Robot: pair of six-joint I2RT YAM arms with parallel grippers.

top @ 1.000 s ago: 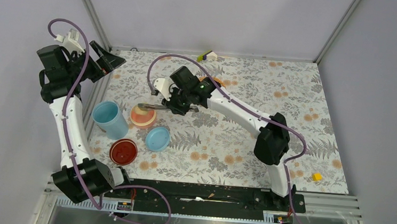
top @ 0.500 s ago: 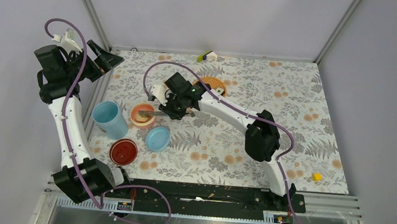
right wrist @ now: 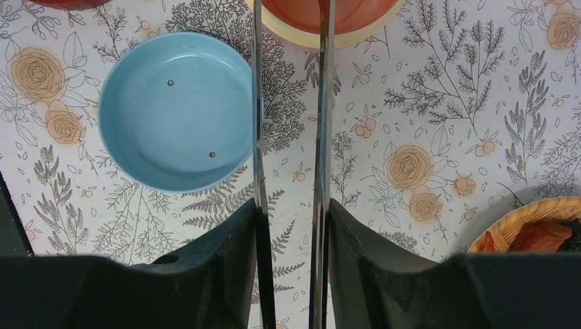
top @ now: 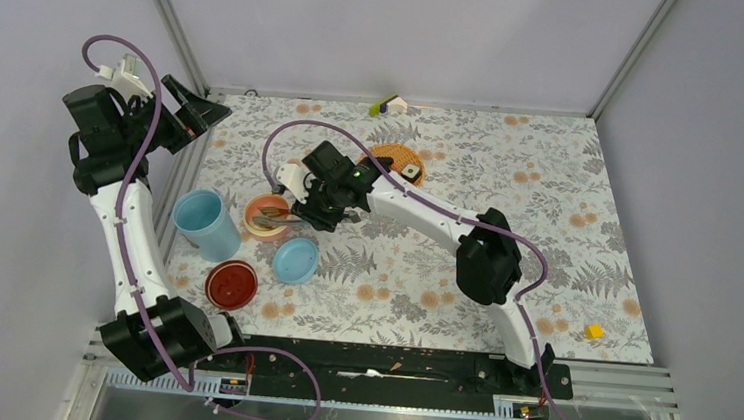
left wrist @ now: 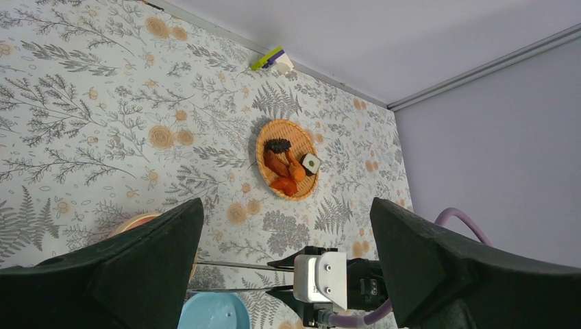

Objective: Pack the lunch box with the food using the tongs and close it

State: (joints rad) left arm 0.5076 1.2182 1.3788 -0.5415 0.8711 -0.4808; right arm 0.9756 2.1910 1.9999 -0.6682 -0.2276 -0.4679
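My right gripper [top: 316, 206] [right wrist: 291, 209] holds the silver tongs [right wrist: 323, 123] [left wrist: 233, 264], one finger against the outside of each arm. The two arms stand apart, and their tips reach over the pink-orange inner bowl [top: 267, 214] [right wrist: 356, 34], where a small pale and dark piece lies. Left of the bowl stands the light blue lunch box tub [top: 202, 222]; its round lid [top: 295, 260] [right wrist: 178, 110] lies in front of the bowl. More food, orange chunks [left wrist: 284, 185], a dark piece [left wrist: 277, 145] and a sushi roll [left wrist: 311, 163], sits on the woven plate [left wrist: 262, 147] [top: 395, 162]. My left gripper [top: 190, 115] [left wrist: 286, 205] hangs open and empty, high at the far left.
A red round dish [top: 231, 283] lies near the front left, beside the lid. A small yellow piece [top: 594, 331] sits at the front right. A green, purple and white block [top: 388, 104] rests against the back wall. Metal rails border the patterned table.
The right arm has moved down, bringing the tong tips lower over the bowl. The tong arms have spread apart. The left arm has barely moved.
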